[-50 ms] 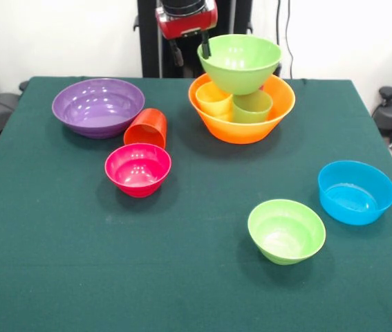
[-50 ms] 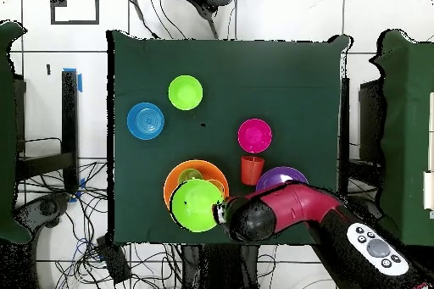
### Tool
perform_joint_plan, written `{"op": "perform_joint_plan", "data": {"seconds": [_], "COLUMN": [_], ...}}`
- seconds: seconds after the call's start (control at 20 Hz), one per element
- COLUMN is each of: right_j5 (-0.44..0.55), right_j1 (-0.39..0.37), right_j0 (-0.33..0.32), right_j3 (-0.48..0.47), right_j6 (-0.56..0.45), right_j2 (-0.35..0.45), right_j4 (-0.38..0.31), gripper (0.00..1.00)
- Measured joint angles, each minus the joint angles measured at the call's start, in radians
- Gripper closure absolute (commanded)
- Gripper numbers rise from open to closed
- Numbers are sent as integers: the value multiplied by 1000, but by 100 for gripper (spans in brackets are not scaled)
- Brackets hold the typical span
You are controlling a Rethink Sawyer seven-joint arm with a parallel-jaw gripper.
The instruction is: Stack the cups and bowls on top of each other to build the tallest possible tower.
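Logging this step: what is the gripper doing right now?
Gripper: open at the rim of the big green bowl, above the orange bowl.

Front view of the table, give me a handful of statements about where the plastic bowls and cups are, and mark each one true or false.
1. The large light-green plastic bowl rests on tumblers standing inside the large orange plastic bowl. True.
2. The orange-red plastic tumbler stands upright. False: it lies tipped on its side between the wide purple bowl and the small pink-red bowl.
3. The medium blue bowl holds a cup. False: it is empty.
4. The gripper is at the large light-green bowl's rim. True.
5. The small light-green bowl sits alone on the green cloth. True.
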Motion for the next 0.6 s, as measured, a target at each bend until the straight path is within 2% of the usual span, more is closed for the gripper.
{"op": "perform_joint_plan", "data": {"seconds": [0.25, 0.4, 0.45, 0.6], "right_j5": [0, 0, 0, 1], "right_j1": [-62, -149, -204, -295], "right_j0": [-20, -113, -182, -307], "right_j3": [20, 67, 94, 133], "right_j6": [0, 0, -2, -11], "right_j2": [15, 77, 121, 199], "right_j4": [4, 72, 126, 215], "gripper": [0, 0, 0, 0]}}
